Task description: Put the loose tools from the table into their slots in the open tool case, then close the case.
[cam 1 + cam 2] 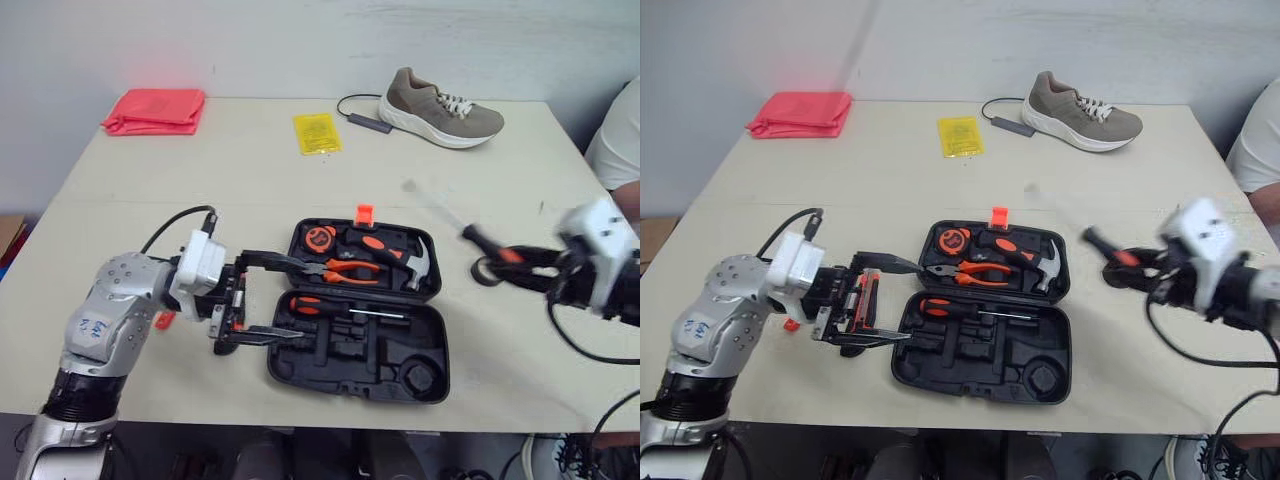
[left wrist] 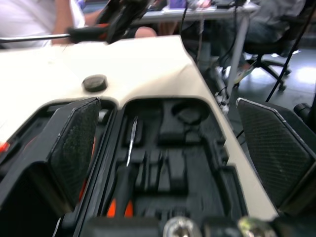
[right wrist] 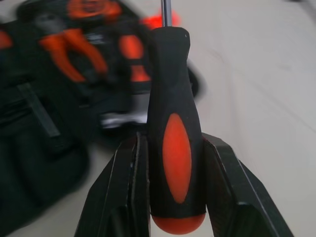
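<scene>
The black tool case (image 1: 432, 340) lies open in the middle of the table. It holds a tape measure (image 1: 320, 238), orange pliers (image 1: 348, 268), a hammer (image 1: 402, 256) and a screwdriver (image 1: 345, 310). My left gripper (image 1: 300, 300) stands open at the case's left end, one finger on each side of the front half (image 2: 168, 148). To the right of the case, above the table, my right gripper (image 1: 535, 268) is shut on the black and orange handle of a second screwdriver (image 3: 175, 133). Its shaft (image 1: 440, 212) points back and to the left.
A black round piece (image 1: 487, 272) lies on the table just right of the case. At the back are a tan shoe (image 1: 440, 108), a cable (image 1: 365, 120), a yellow packet (image 1: 317, 133) and a red cloth (image 1: 155, 110). A person's sleeve (image 1: 620, 140) shows at the right edge.
</scene>
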{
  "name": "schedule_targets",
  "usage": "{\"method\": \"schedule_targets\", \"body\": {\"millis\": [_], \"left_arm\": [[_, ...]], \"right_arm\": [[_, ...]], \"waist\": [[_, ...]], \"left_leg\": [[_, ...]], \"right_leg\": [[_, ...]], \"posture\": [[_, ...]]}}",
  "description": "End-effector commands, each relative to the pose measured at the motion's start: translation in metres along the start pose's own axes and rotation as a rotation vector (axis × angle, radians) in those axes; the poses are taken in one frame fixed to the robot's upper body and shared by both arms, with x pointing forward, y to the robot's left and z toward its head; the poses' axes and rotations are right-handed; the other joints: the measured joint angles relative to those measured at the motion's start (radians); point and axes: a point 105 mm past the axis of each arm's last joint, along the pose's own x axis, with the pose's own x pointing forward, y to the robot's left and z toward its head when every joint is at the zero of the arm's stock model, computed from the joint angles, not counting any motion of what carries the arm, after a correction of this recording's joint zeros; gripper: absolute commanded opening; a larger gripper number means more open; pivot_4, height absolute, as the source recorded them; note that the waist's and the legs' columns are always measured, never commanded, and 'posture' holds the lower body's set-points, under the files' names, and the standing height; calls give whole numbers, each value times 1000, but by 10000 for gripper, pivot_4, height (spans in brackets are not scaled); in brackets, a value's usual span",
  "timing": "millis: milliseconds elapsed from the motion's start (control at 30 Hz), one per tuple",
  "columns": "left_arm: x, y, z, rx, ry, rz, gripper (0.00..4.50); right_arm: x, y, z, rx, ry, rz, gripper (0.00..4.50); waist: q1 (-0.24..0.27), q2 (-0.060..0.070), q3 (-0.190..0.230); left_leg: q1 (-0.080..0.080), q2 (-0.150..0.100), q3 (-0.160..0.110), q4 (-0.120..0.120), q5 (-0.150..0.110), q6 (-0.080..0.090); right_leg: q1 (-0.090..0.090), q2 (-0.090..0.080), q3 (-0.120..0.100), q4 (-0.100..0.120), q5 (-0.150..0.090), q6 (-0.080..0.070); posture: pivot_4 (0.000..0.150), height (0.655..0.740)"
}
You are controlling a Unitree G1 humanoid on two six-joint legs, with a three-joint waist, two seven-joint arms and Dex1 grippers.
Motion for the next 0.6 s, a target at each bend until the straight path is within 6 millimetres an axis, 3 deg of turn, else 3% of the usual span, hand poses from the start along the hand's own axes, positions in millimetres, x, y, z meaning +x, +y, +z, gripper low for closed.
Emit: {"method": "schedule_targets", "body": {"millis": [33,233,600], "left_arm": [[-12,-1,1,2,30,25,45000],[-21,-7,-7,-45,70,44,45000],[-23,-12,-9,-55,86,65,45000]], "right_arm": [[13,29,9,-70,44,178,10151],[43,55,-10,-164,195,315,10150],[61,46,-33,-246,316,313,10151]], "waist": [[-3,-2,1],[-2,-2,2],[-5,-2,2]], "left_leg": [[0,0,0,0,0,0],[-11,-2,-4,6,-2,3],[-11,-2,-4,7,-2,3]], "right_leg": [[0,-1,0,0,0,0],[-5,-11,-5,0,0,0],[-5,-12,-12,1,0,0]], "posture": [[1500,7400],[1500,7400],[1500,7400]]}}
